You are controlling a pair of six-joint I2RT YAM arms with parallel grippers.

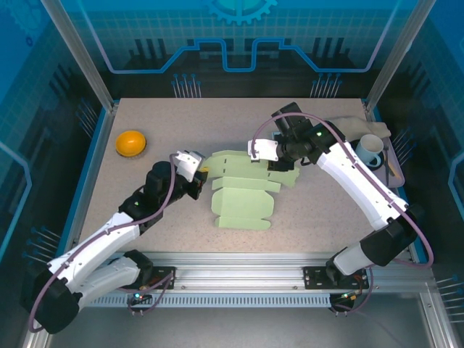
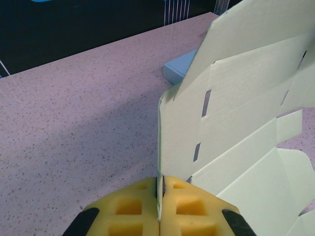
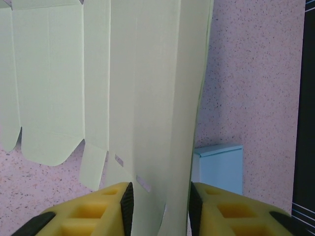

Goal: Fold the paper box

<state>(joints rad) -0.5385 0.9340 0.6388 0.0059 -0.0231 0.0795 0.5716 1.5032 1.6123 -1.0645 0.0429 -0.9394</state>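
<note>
Pale green paper box [image 1: 243, 196], die-cut blank, at middle of surface [image 1: 145, 217]: mostly flat, 1 side panel lifted, no walls locked, flaps untucked. Left tool [image 2: 160, 196] clamped on panel edge; right tool [image 3: 160, 199] pads apart astride far edge. Folding judged barely begun, most creases left

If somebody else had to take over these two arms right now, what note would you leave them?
Left claw: shut, pinching the paper box by its left edge.
Right claw: open, pads either side of a raised panel, not gripping.
Box: an unfolded sheet, mid-table, partly lifted.
Done: sheet grabbed, no walls formed.
Left: fold the panels up, tuck the tabs.
</note>
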